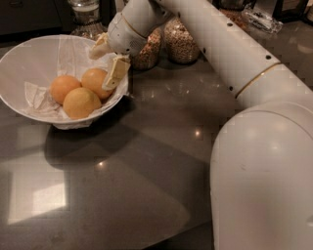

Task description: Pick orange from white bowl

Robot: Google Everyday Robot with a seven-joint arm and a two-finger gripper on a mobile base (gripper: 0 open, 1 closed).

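Note:
The white bowl (pixel 29 58) stands at the left on the dark counter, lined with crumpled white paper. Three oranges lie in it. The deep orange (pixel 93 83) is the right one, a second deep-orange one (pixel 63 88) lies to its left, and a paler, yellower one (pixel 80 103) lies in front. My gripper (pixel 99 72) reaches in over the bowl's right rim, open. One finger (pixel 98 47) is above and behind the right orange, and the other finger (pixel 115 73) hangs against its right side. The orange sits between them, not lifted.
Two glass jars of grain (pixel 181 41) stand right behind the bowl, under my arm. Another glass jar (pixel 85 14) stands at the back left. My white arm (pixel 230 53) crosses the right side, and its large base (pixel 264 180) fills the lower right.

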